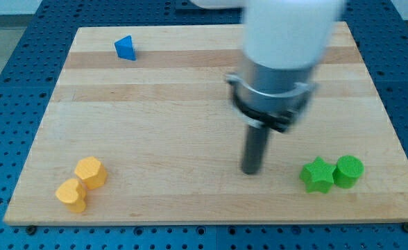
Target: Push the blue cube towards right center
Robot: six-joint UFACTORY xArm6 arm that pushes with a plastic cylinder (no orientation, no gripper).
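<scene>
Tip [251, 171] first: no claw on this rig, so nothing to open or clamp; you've just a bare rod end, resting on the board [190, 201] toward the bottom-right, w/ the green star block [317, 175] near on its right and apart from it. Green cylinder [349, 171] sits touching the star, closer to the right edge.

Your target, the blue cube, is hidden behind the arm from here. The blue wedge up near the top-left corner is a different block.

Handling, my guess: small, light, rigid, likely slides easily on smooth wood. It has flat faces, so contact its left face, centred, and push steadily.

Room: the path across to right centre is bare wood, no blocks between. Greens sit below the goal spot, so stay above them. Block starts behind the arm; don't nudge it upward. Two yellow blocks [81, 184] at bottom-left are out of the way.
</scene>
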